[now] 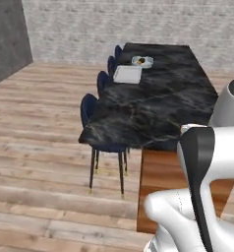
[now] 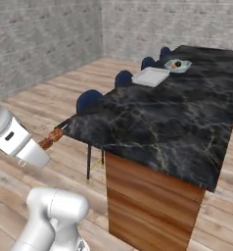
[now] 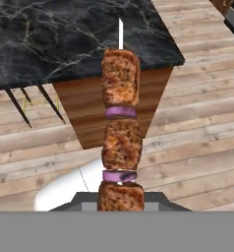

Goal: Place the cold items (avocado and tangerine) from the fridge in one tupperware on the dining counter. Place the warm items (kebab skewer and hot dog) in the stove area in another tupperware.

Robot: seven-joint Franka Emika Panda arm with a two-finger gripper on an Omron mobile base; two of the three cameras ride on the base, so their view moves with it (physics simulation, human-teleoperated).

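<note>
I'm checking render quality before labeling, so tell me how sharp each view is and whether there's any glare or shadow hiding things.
Hand view: the kebab skewer is fairly crisp, evenly lit, no glare. Left base view: soft and low-detail; the far tupperware and the filled one are blurry, contents unreadable. Right base view: the dining counter shows faint marbling, no strong highlights or shadows; the skewer at the pincer is small and smeared.

Both base views look forward and down along the long black marble dining counter with wooden base [image 1: 158, 106] [image 2: 162, 117], one from its near left end, one from its near right corner, sharing its whole top. The hand view sits close below that counter's corner [image 3: 65, 39], facing it.
</note>
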